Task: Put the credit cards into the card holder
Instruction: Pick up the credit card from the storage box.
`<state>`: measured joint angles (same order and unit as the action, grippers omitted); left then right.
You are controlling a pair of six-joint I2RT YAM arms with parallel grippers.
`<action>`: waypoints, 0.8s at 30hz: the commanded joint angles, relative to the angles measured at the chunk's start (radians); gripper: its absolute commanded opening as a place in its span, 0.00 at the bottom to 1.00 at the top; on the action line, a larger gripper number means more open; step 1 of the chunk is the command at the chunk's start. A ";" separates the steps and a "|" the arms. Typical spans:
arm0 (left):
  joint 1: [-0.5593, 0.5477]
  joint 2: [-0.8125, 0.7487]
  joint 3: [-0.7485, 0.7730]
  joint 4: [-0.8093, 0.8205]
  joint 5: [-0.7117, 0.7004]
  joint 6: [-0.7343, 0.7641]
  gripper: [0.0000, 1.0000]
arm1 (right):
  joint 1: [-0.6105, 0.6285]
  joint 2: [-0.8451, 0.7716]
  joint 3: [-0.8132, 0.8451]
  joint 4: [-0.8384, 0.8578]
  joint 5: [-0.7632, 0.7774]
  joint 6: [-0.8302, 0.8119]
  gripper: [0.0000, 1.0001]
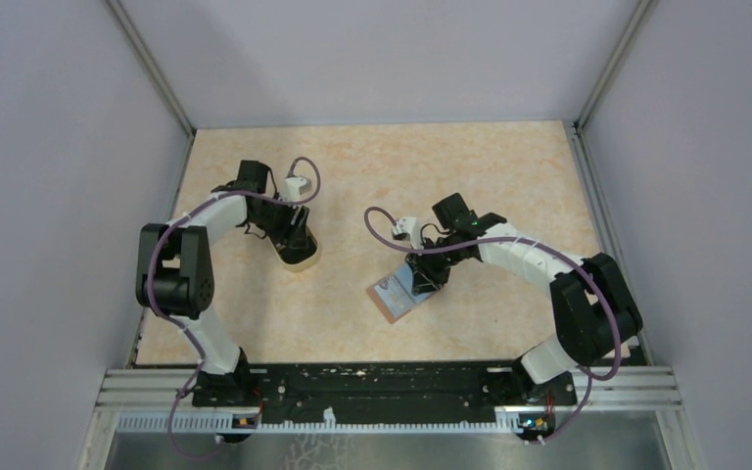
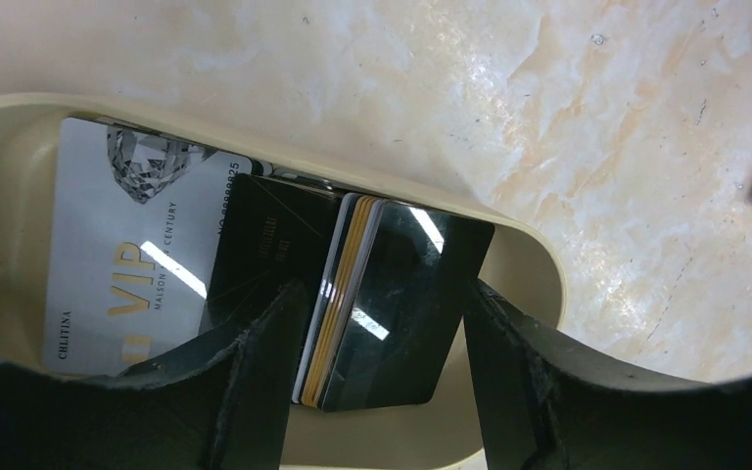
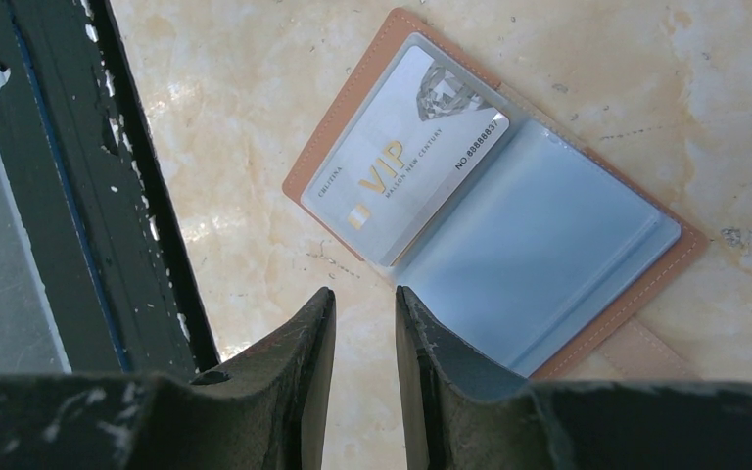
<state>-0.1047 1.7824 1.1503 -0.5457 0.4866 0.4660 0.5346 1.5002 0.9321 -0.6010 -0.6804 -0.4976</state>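
Down in the cream cup (image 2: 524,250), the left gripper (image 2: 382,294) has its jaws wide, one finger each side of a leaning stack of credit cards (image 2: 392,313). Can't tell if it's actually pinching them; a white VIP card (image 2: 117,245) sits partly behind the stack. The card holder (image 3: 548,245) lies open on the table (image 3: 255,78), blue lining up, w/ a silver VIP card (image 3: 401,166) in one pocket, well apart from the cup; the right gripper (image 3: 364,294) hangs at its edge, jaws nearly together w/ a thin gap, nothing btwn them.
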 commanded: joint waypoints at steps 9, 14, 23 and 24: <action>-0.053 -0.026 0.001 -0.063 0.027 -0.089 0.56 | 0.010 -0.008 0.050 -0.001 -0.021 -0.020 0.29; -0.053 -0.029 0.018 -0.092 0.041 -0.145 0.51 | 0.010 -0.008 0.050 -0.002 -0.021 -0.020 0.29; -0.052 -0.094 -0.010 -0.065 0.091 -0.196 0.45 | 0.010 -0.007 0.052 -0.002 -0.022 -0.017 0.29; -0.053 -0.101 -0.015 -0.062 0.095 -0.198 0.44 | 0.011 -0.007 0.051 -0.001 -0.022 -0.016 0.29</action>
<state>-0.1520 1.7401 1.1500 -0.6067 0.5220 0.2943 0.5346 1.5002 0.9321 -0.6144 -0.6815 -0.4976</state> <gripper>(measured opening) 0.454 0.292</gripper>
